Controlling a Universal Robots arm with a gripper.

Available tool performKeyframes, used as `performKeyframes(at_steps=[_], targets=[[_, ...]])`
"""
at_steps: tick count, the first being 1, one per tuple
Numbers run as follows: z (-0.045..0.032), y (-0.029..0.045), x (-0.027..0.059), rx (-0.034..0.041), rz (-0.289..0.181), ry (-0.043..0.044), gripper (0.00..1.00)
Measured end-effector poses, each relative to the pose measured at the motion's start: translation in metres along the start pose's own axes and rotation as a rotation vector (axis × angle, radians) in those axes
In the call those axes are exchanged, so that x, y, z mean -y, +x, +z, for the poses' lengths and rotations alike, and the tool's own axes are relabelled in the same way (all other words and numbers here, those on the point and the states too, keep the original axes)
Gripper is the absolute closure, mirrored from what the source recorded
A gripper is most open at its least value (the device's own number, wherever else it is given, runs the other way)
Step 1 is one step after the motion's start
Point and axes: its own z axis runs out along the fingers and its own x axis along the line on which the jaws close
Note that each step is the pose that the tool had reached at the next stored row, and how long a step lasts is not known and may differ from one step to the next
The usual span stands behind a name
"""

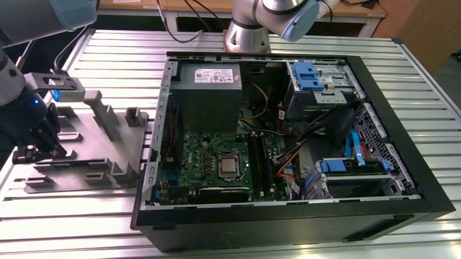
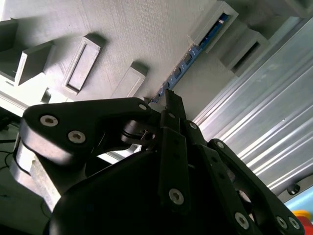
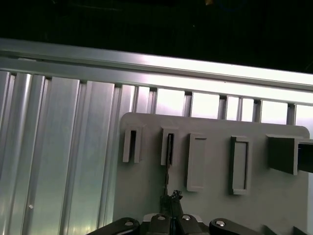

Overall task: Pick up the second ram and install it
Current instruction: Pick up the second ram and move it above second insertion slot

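Between the narrowed fingertips of the gripper (image 2: pixel 169 98) sits the second ram (image 2: pixel 191 55), apparently pinched, standing on edge in the grey holder tray (image 2: pixel 127 34). It should be lifted straight out along the slots, without twisting.

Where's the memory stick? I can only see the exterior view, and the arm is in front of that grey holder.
Observer: In the second wrist view, the second ram stands on edge in the grey holder tray. Its near end is right at the gripper.
Operator: Which hole is it in?
Observer: In the first wrist view, it sits in the second pocket in from the tray's edge, in a row of pockets. The two wider pockets beside it show just grey plastic.
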Motion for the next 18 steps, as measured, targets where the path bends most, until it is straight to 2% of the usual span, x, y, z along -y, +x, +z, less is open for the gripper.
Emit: performKeyframes(at_steps=[9,17,18], targets=[[0.0099,0.0008,0.0004,0.0001,0.0,0.0001,0.9],[0.0101,0.0008,0.0004,0.0,0.0,0.0,0.89],[0.0102,0.0008,0.0003,0.0,0.0,0.0,0.83]])
